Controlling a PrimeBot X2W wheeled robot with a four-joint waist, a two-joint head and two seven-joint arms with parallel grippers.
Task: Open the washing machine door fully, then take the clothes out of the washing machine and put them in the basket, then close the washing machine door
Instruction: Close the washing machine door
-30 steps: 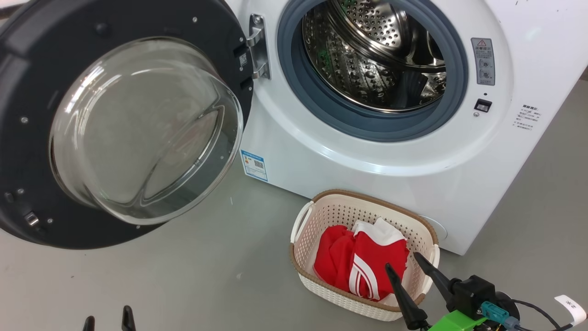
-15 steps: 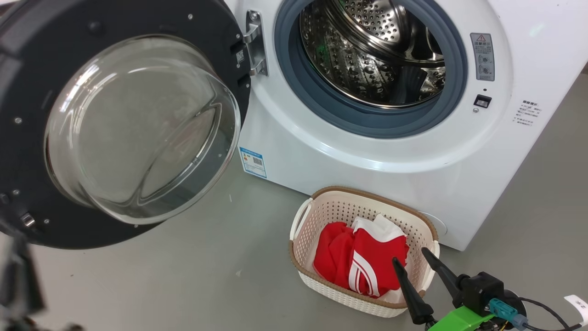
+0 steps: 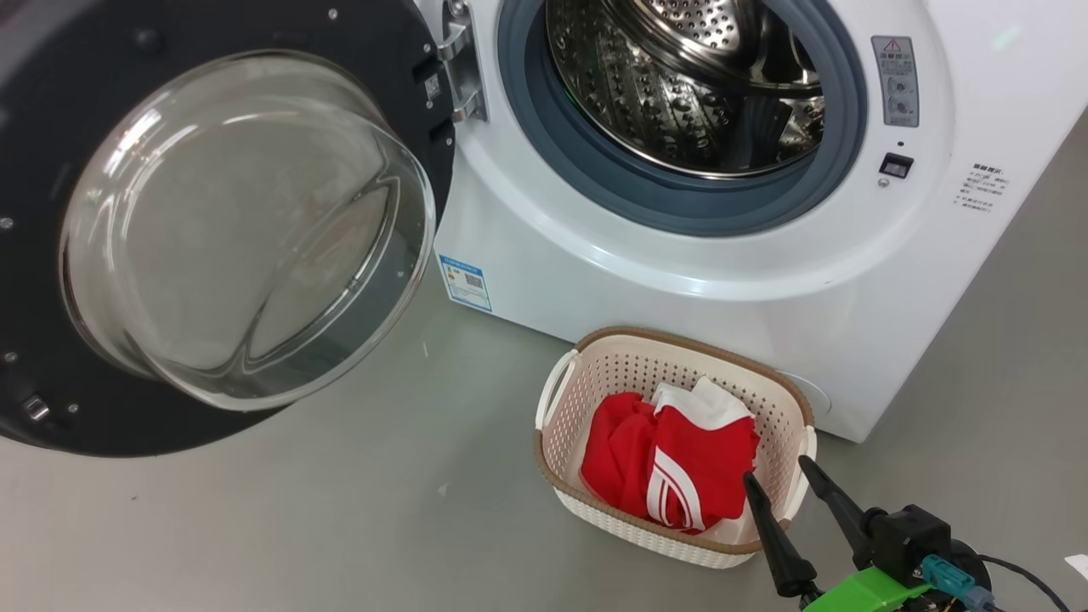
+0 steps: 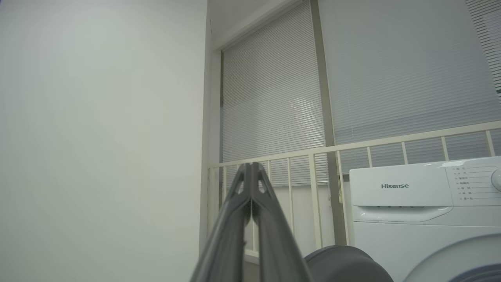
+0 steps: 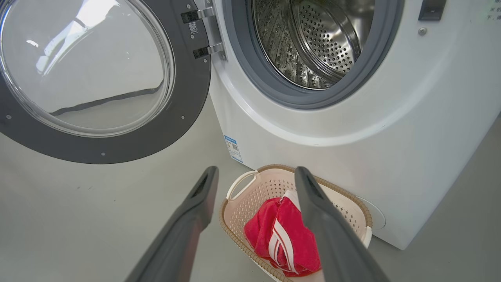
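The clothes [image 3: 680, 467], red with white stripes and a white part, lie bunched inside the basket [image 3: 612, 382] at the lower middle of the head view. The basket stands on the grey floor [image 3: 340, 510], just in front of the lower front of the washing machine [image 3: 680, 297]. Above it, the bare perforated steel of the drum [image 3: 680, 85] shows through the round opening. The washing machine door [image 3: 212, 229] is swung wide open at the upper left of the frame. It hangs from its hinge [image 3: 459, 51] beside the opening, with its glass bulge facing the camera. A blue label [image 3: 465, 282] sits on the machine just below the door's edge.

The right gripper [image 3: 776, 469] is at the lower right. Its fingers are spread apart and hold nothing, with the tips at the basket's near right rim. I cannot tell whether they touch the cloth.

In the left wrist view the left gripper [image 4: 250, 166] has its fingertips pressed together with nothing between them. It points up toward a pale railing [image 4: 313, 152] and window blinds [image 4: 391, 78].
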